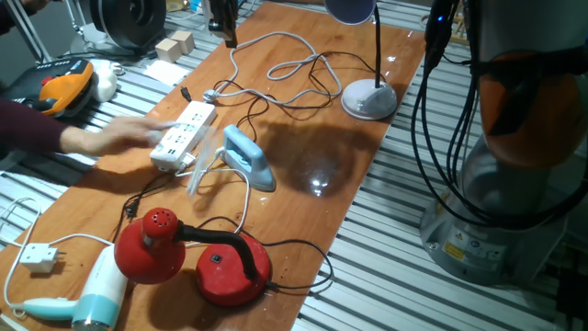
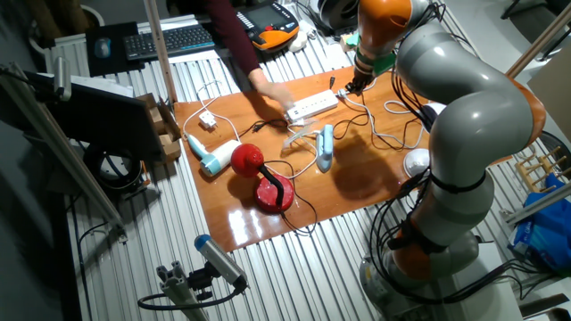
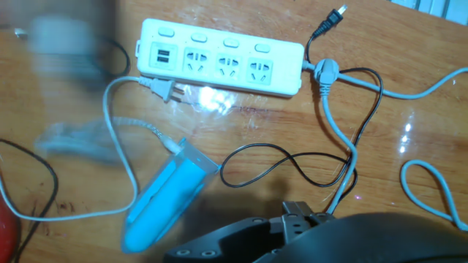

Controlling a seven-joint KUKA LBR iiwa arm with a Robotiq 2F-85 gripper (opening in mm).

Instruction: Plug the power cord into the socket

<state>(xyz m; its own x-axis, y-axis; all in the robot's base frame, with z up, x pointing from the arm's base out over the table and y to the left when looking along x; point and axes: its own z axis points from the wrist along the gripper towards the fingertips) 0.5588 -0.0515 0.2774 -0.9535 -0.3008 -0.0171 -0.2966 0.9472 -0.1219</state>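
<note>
The socket (image 3: 219,66) is a long white power strip with a row of outlets, lying flat on the wooden table (image 1: 303,211). The power cord (image 3: 150,130) runs from the light-blue iron (image 3: 164,201) in a loop. Another cord's small white plug (image 3: 162,89) lies on the table just in front of the strip, prongs toward it and not inserted. My gripper (image 1: 223,35) hangs above the table, near the strip (image 1: 184,133) and the iron (image 1: 248,158), touching neither. In the hand view only its dark body shows along the bottom edge. Its fingers are not clear.
A person's blurred hand (image 1: 110,138) moves at the strip's left end, holding the iron's cord. A thin black cord with a black plug (image 3: 333,16) and a white cable (image 3: 333,124) cross the table near the strip. A red desk lamp (image 1: 156,244), hair dryer (image 1: 92,299), white boxy plug (image 1: 37,257) and white lamp base (image 1: 369,99) stand around.
</note>
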